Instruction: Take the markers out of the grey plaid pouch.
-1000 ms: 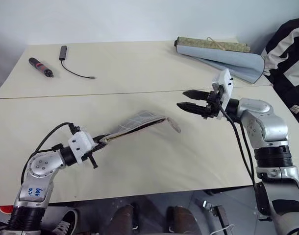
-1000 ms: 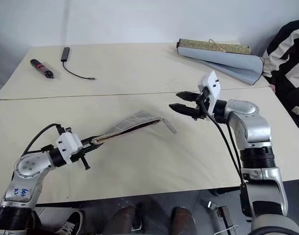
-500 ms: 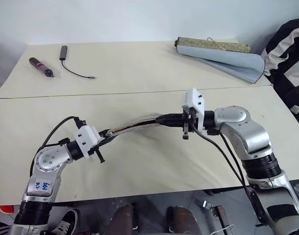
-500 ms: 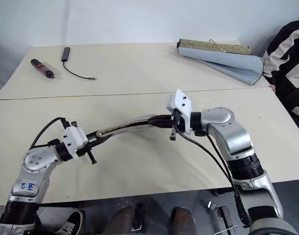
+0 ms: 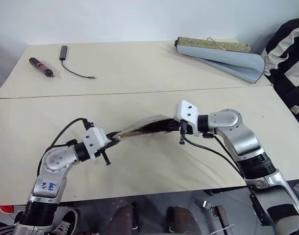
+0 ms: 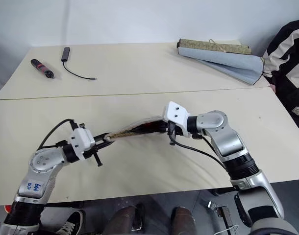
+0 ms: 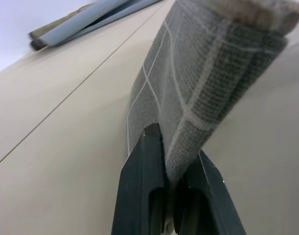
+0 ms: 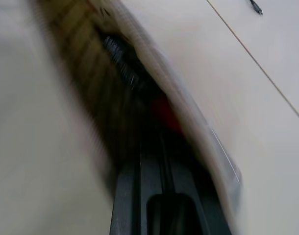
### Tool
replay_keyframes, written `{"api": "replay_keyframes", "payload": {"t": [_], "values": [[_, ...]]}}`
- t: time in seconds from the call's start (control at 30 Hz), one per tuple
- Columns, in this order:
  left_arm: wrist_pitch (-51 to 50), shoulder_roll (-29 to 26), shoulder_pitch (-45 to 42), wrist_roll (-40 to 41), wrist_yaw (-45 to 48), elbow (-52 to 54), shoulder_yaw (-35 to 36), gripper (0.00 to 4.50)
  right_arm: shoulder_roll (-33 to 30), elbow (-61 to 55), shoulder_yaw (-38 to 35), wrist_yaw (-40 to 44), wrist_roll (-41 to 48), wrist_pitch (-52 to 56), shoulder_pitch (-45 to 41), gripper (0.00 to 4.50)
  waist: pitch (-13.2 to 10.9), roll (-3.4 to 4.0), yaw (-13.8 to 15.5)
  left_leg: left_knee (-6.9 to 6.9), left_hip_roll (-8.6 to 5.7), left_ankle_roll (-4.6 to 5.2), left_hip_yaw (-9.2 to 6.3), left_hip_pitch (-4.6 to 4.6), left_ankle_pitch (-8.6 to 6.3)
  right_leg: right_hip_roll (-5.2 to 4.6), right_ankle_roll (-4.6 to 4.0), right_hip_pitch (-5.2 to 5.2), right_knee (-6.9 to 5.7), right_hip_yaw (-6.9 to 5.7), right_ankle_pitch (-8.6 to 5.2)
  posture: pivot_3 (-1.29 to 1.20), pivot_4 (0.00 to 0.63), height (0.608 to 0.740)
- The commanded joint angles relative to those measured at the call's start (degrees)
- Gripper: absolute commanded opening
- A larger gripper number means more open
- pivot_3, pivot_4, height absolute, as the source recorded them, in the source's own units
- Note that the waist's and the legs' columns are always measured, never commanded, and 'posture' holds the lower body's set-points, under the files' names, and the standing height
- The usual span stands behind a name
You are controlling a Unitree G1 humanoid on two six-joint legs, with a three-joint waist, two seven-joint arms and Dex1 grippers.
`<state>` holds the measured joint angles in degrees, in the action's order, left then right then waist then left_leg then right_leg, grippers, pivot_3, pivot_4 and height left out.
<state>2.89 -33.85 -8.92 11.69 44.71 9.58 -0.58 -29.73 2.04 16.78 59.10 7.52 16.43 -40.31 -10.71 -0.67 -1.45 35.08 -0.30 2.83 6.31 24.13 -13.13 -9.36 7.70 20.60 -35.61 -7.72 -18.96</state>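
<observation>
Cream table (image 5: 154, 73), pouch raised between both arms.

Above the table's near half, the grey plaid pouch (image 5: 139, 128) is pinched at one end by the closed left gripper (image 5: 112, 140); inside its open mouth the right gripper (image 5: 175, 127) is fully shut, seemingly beside a red-capped marker (image 8: 164, 111). No markers are judged removed yet.

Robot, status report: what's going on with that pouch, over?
Left gripper shut on grey plaid pouch. Right gripper shut inside pouch's mouth. Markers not out yet. Nothing blocking.
</observation>
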Motion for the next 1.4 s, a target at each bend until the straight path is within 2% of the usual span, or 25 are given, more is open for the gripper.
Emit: {"api": "replay_keyframes", "payload": {"t": [0.03,0.13,0.23,0.5,0.67,0.73,0.77,0.97,1.4], "values": [[0.1,0.3,-2.1,-1.4,0.3,2.8,-1.8,0.00,0.9,-0.1,4.2,-3.6,-7.9,-6.8,-1.0,0.01,0.0,0.00,0.0,0.00,0.00,0.00,0.00,0.00,0.00,0.00,0.00,0.00,0.00,0.00,0.00,0.00,0.150,0.740],[-0.5,0.5,-3.1,-0.7,0.2,3.1,-1.7,0.00,0.2,1.2,7.6,-5.0,-14.1,-10.3,-0.8,0.01,0.0,0.00,-0.1,0.00,0.00,-0.02,0.02,0.00,0.00,0.01,0.00,0.02,-0.01,0.02,0.00,0.00,0.150,0.740],[-0.7,0.6,-3.7,-0.4,0.5,3.1,-1.5,0.00,0.0,2.2,9.0,-5.9,-17.8,-12.7,-0.5,0.61,0.0,0.00,0.0,0.00,0.00,-0.02,0.01,0.00,0.01,0.01,0.00,0.02,-0.01,0.02,0.00,0.00,0.150,0.740],[-0.7,1.0,-3.8,0.8,1.1,2.4,-0.7,0.00,0.6,2.9,6.9,-5.6,-17.8,-13.5,-0.6,3.17,0.0,0.00,0.0,0.02,0.00,-0.01,0.00,0.00,0.02,0.03,0.00,-0.01,0.00,0.01,0.00,0.00,0.150,0.740],[-1.0,1.5,-3.9,1.4,1.4,2.3,-0.1,0.00,0.8,2.8,6.7,-5.9,-18.4,-13.9,-0.8,4.47,0.0,0.00,-0.1,0.03,0.00,-0.01,-0.01,-0.01,0.02,0.04,0.00,-0.02,-0.01,0.01,0.00,0.00,0.150,0.740],[-1.4,1.8,-4.0,1.9,1.4,2.3,0.1,0.00,1.0,2.6,6.8,-5.6,-18.2,-13.8,-0.8,4.47,0.0,0.00,-0.1,0.03,0.00,-0.01,-0.01,-0.01,0.02,0.04,0.00,-0.02,-0.01,0.01,0.00,0.00,0.150,0.740],[-1.4,1.8,-4.0,2.0,1.4,2.3,0.1,0.00,1.1,2.4,6.7,-5.2,-17.6,-13.2,-0.7,4.32,0.0,0.00,-0.1,0.03,0.00,-0.01,-0.01,-0.01,0.02,0.04,0.00,-0.02,-0.01,0.01,0.00,0.00,0.150,0.740],[-2.5,2.6,-3.9,2.9,1.0,2.6,0.6,0.00,1.0,2.4,6.4,-6.3,-18.6,-14.8,-1.4,2.52,0.0,0.00,0.0,0.04,0.00,0.00,-0.01,-0.01,0.03,0.04,0.00,-0.02,-0.02,0.01,0.00,0.00,0.150,0.740],[-12.0,4.8,-5.3,8.6,-1.6,2.7,4.2,0.00,-3.1,-0.7,4.4,-4.3,-18.9,-19.7,-3.5,2.52,0.0,0.00,0.0,0.09,0.00,0.01,-0.04,0.00,0.04,0.05,0.00,-0.05,-0.03,0.00,0.00,0.00,0.150,0.740]]}}
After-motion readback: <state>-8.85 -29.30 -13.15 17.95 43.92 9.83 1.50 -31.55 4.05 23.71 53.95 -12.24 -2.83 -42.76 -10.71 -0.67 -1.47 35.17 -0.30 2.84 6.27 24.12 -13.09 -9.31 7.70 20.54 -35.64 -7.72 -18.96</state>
